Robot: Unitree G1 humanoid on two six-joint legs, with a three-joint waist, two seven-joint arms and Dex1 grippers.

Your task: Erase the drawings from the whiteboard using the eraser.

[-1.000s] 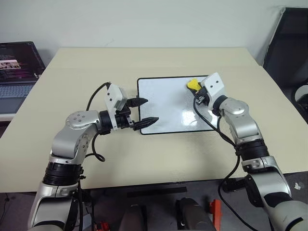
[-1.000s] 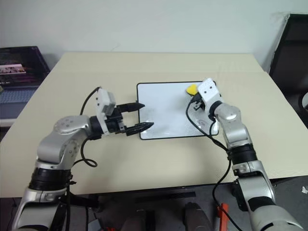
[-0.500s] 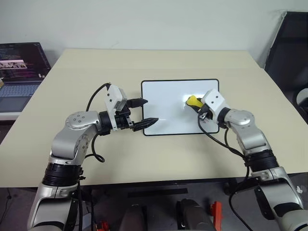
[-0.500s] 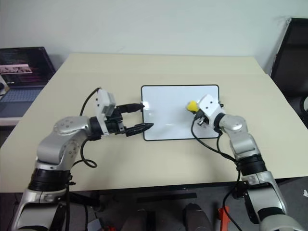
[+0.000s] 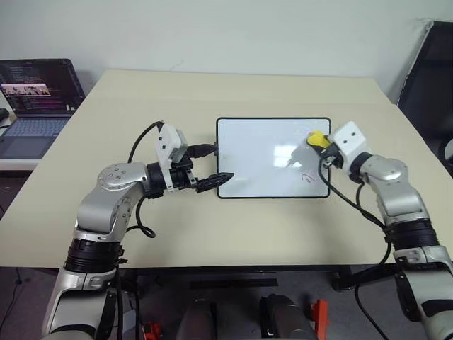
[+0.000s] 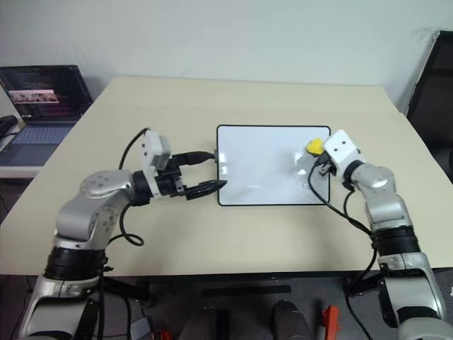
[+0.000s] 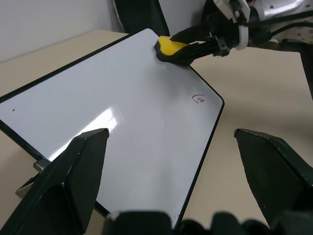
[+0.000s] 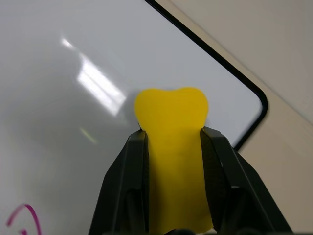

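Note:
The whiteboard (image 5: 255, 159) lies flat in the middle of the table, glossy white with a thin black frame. A small red drawing (image 5: 306, 178) sits near its near right corner, also seen as the red drawing (image 7: 198, 99) and the red drawing (image 8: 22, 218). My right gripper (image 5: 316, 142) is shut on the yellow eraser (image 5: 318, 138), which is over the board's right part, a little beyond the scribble. The eraser (image 8: 171, 127) sticks out between the two black fingers. My left gripper (image 5: 214, 164) is open at the board's left edge, one finger on each side of that edge.
An open laptop (image 5: 35, 99) stands on a low surface at the far left. A black chair (image 5: 430, 71) is past the table's right side. Bare beige table (image 5: 212, 227) surrounds the board.
My right gripper carried the eraser from the board's far edge down across it, then rightward toward the right edge. The view has shifted too. The left gripper kept still.

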